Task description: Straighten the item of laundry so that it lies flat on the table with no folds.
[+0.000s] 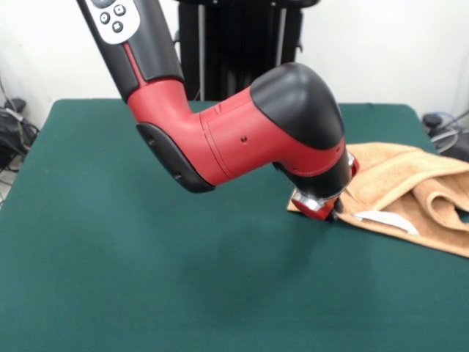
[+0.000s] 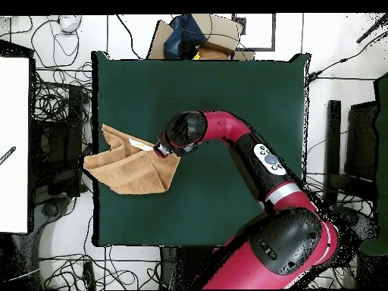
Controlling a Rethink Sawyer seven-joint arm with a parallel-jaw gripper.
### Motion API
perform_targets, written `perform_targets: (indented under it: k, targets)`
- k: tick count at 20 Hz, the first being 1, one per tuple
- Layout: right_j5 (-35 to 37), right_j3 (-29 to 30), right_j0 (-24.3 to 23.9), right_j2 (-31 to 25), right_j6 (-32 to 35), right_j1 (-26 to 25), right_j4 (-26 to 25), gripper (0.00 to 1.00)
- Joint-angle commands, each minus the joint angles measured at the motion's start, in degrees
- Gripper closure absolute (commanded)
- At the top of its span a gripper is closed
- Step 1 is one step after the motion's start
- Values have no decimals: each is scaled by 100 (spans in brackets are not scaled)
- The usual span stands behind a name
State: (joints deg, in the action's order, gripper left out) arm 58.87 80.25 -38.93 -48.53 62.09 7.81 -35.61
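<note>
The light orange-tan towel [image 1: 410,180] lies rumpled and folded over itself at the right edge of the dark green table [image 1: 146,279]. Its white label [image 1: 385,220] shows near the front fold. In the overhead view the towel [image 2: 129,170] sits at the table's [image 2: 227,91] left edge and partly hangs past it. My gripper [image 1: 326,211] is down at the towel's inner corner, touching the cloth; it also shows in the overhead view [image 2: 161,150]. The gripper is shut.
The robot pedestal [image 1: 242,44] stands behind the table. Cables [image 1: 11,125] lie off the table's left side. In the overhead view a cardboard box [image 2: 204,34] sits beyond the far edge and a white surface [image 2: 15,144] stands at the left.
</note>
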Motion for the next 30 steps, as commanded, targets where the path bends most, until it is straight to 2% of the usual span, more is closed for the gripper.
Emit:
perform_targets:
  k: [1,10,23,30]
  targets:
    - [301,-9,74,577,-928,-13,-387,100]
    - [211,44,82,642,-826,51,-464,100]
    - [311,1163,-581,310,-960,1187,-283,100]
    - [180,1301,-683,258,-951,1373,-382,100]
